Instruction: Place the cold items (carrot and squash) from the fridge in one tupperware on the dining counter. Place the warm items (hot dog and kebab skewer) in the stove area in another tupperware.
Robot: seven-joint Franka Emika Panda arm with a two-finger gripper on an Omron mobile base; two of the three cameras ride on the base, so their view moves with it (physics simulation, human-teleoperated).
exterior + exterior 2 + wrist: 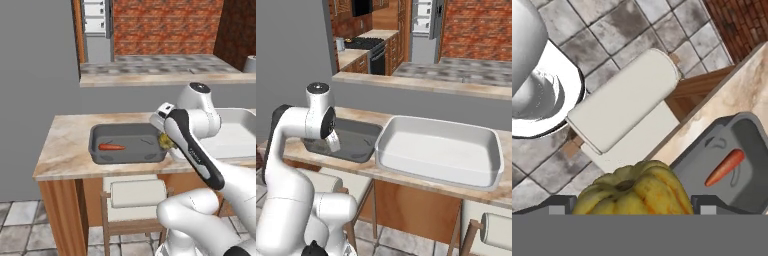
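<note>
A yellow ribbed squash (634, 187) sits between my gripper's (634, 204) two fingertips, which are shut on it. In the left base view the squash (164, 142) peeks out beside my forearm, at the right end of the grey tupperware (100, 131). An orange carrot (112, 147) lies inside that tupperware; the hand view shows the carrot (724, 167) in the grey tupperware (747, 131) to the right of the squash. A larger white tupperware (441, 122) stands just right of the grey one (363, 142) on the dining counter (70, 145). The hot dog and kebab skewer are out of view.
A cream-cushioned stool (137, 195) stands under the counter's front edge, directly below my hand (622, 107). Another stool (496, 230) is at the far right. A raised ledge (150, 77) runs behind the counter, and a stove (368, 45) stands far back left.
</note>
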